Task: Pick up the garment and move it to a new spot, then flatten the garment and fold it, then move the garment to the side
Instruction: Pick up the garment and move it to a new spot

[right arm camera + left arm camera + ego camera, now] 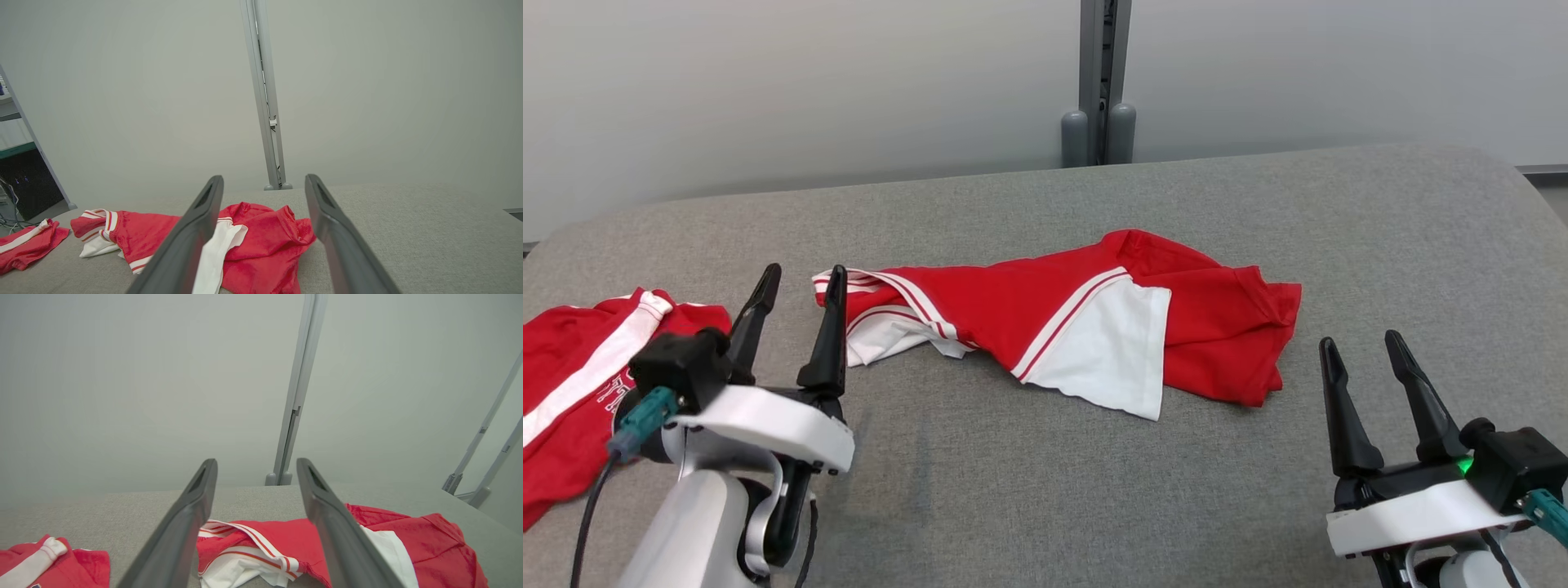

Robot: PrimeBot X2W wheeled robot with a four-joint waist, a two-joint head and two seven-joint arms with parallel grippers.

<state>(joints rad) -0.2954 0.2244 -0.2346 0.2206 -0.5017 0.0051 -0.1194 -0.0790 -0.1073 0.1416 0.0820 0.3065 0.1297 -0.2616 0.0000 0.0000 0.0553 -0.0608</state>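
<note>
Keeping the fingers (829,335) of the left gripper (805,271) spread wide, clamping nothing, just pointing away over the grey padded table (1045,506). Doing the same with the right gripper (1360,340) down at the lower right: holding its fingers (1343,416) wide apart, gripping nothing, hanging over bare table.

Looking at the garment (1013,302) next: lying crumpled mid-table, stretching left to right, showing mostly red with a white panel on the near side and red-and-white stripes along the edges. Bunching into red folds at the right end, tapering to a striped white bit at the left end. Not lying flat, not folded.

Lining up the left gripper's right-hand fingertip with that striped left end in the head view; not able to tell whether actually touching the cloth. Seeing that same end low down between the two fingers in the left wrist view. Keeping the right gripper near the red right end but clearly apart from it.

Also spotting a red top (572,367) with a white stripe lying at the table's far left, partly behind the left gripper's wrist, apart from the garment. Facing a plain pale wall (768,82) with a grey post (1104,82) standing behind the table's far edge.
</note>
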